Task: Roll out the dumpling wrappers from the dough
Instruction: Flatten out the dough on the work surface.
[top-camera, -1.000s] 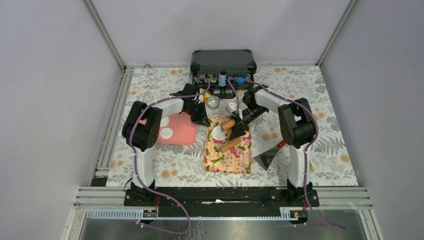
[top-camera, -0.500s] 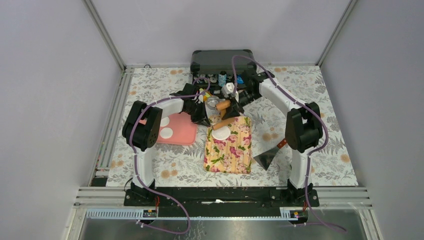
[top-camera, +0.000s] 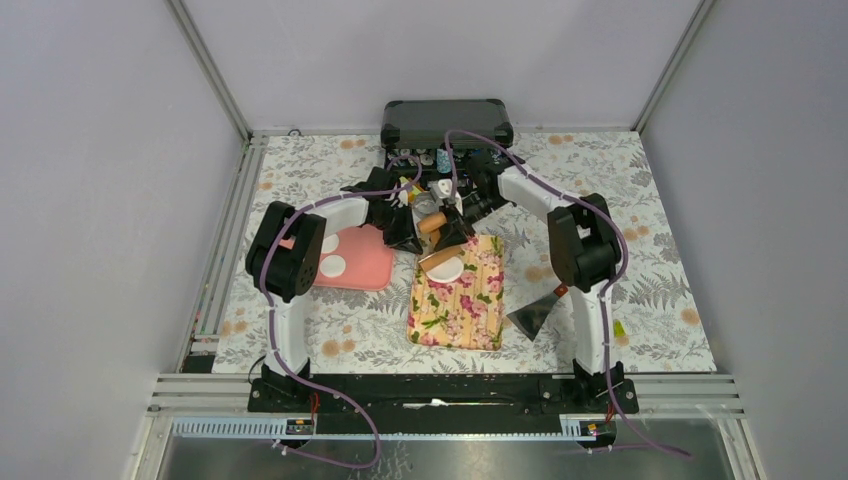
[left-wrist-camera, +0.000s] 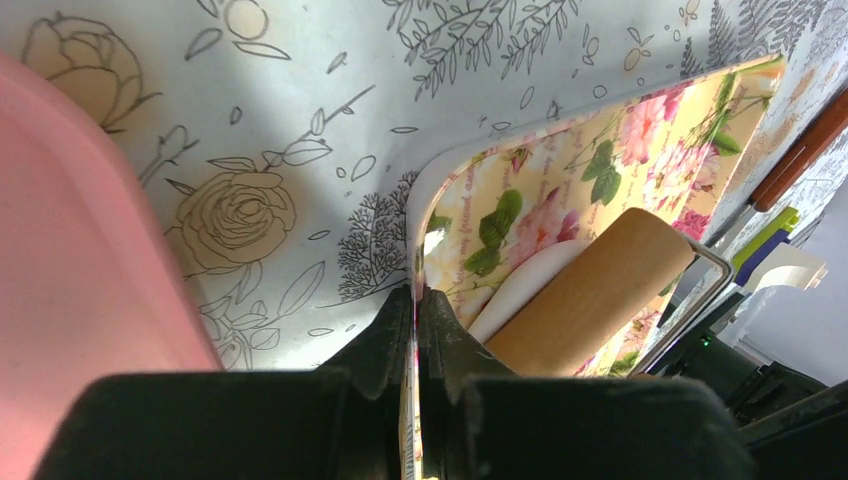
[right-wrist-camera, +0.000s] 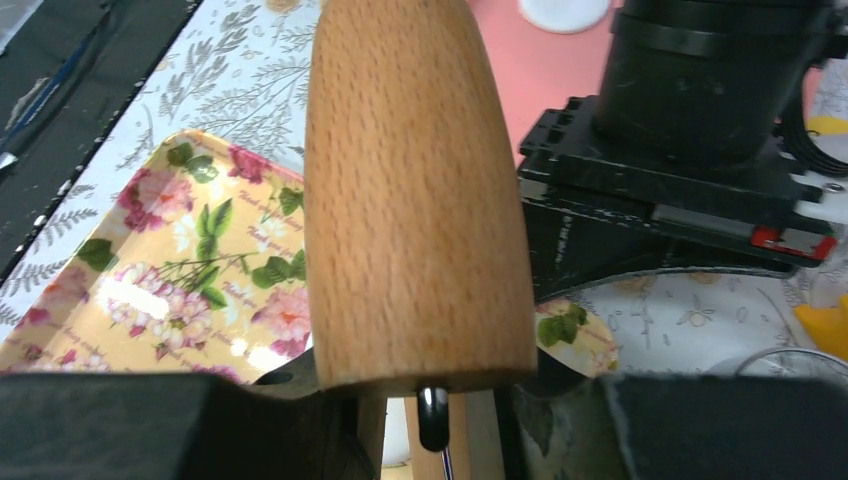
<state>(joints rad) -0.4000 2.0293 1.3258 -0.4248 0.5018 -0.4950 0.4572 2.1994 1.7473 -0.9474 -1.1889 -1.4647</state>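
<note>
flat white dumpling wrapper (top-camera: 449, 270) on floral board (top-camera: 460, 310), partly under rolling pin (top-camera: 437, 258), two more discs (top-camera: 329, 243) (top-camera: 333, 267) on pink tray (top-camera: 366, 262)

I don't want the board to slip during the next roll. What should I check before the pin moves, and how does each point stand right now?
1. Left tool clamped on the board edge: ok.
2. Right tool gripping the pin: ok.
3. Pin over the wrapper: ok, it lies across the wrapper's far edge.
4. Wrapper wholly on the board: ok.
5. Wrapper evenly thin: cannot tell.
6. Room on the pink tray: ok, the two discs sit at its left end.
</note>
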